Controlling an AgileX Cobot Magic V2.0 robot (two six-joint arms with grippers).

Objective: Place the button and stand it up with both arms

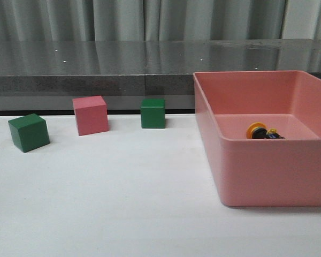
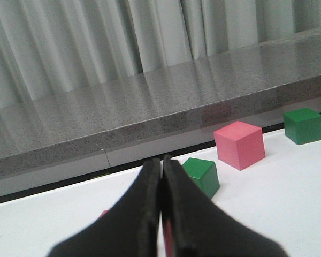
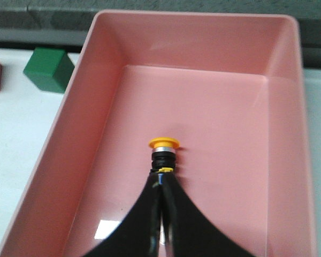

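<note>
The button, with a yellow cap, black body and bluish base, lies on its side on the floor of the pink bin. Only a bit of my right arm shows in the front view. In the right wrist view the button lies just past the tips of my right gripper. That gripper is shut and covers the button's base, and no grip on it shows. My left gripper is shut and empty over the white table. It points toward a green cube.
A green cube, a pink cube and another green cube stand in a row at the table's back left. A grey ledge and curtains run behind. A small pink bit shows behind the left fingers.
</note>
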